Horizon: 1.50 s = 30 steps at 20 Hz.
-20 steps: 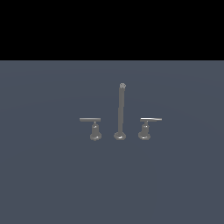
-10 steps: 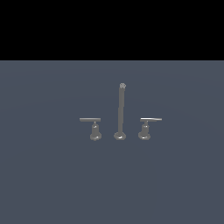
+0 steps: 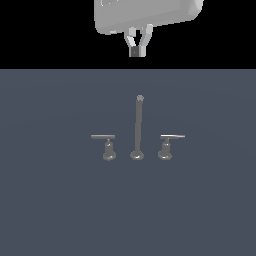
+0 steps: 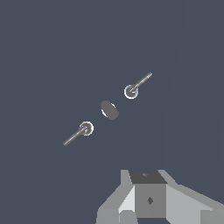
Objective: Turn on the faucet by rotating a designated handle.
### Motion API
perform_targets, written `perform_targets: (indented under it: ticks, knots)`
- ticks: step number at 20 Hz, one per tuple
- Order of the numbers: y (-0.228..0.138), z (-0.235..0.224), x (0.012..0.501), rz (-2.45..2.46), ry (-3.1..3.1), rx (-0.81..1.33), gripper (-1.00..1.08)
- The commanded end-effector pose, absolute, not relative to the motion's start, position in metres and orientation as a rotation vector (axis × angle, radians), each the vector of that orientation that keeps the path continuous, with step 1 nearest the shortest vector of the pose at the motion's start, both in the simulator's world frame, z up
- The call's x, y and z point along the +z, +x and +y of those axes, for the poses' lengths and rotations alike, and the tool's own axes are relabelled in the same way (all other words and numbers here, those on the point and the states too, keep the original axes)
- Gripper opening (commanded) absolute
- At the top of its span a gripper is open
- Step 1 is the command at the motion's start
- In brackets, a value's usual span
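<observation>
The grey metal faucet stands mid-scene in the exterior view, with a tall thin spout (image 3: pixel 138 127) and a lever handle on each side. The handle (image 3: pixel 171 137) with the pale tapering bar is on the exterior view's right. The darker, even-barred lever (image 3: pixel 103 137) is on the exterior view's left. My gripper (image 3: pixel 135 51) hangs high above and behind the spout, its fingers meeting at the tips and holding nothing. In the wrist view the spout top (image 4: pixel 109 110) sits between two levers (image 4: pixel 131 91) (image 4: pixel 85 128); I cannot tell which lever is which. The gripper (image 4: pixel 148 192) shows at the picture's edge.
The faucet stands on a flat dark blue-grey surface (image 3: pixel 60 200). The arm's white hand body (image 3: pixel 150 15) fills the top of the exterior view against a black background.
The white hand and gripper now show at the top of the exterior view, where nothing showed before. The faucet and both levers have not moved.
</observation>
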State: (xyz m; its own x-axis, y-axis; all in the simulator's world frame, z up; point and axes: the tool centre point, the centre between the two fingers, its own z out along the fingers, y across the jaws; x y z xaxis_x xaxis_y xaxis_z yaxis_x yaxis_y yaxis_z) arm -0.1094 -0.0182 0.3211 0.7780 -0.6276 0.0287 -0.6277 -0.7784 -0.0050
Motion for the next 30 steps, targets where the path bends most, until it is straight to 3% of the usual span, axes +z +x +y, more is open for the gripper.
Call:
perform_targets:
  ticks: [1,18,30]
  knots:
    - [-0.096,-0.025,0.302,-1.15,2.92,0.043,-1.0]
    - [-0.026,-0.094,0.175,-1.806,2.567,0.019,-1.0]
    - [-0.003,-0.145,0.105,-2.133,2.302,0.005,-1.0]
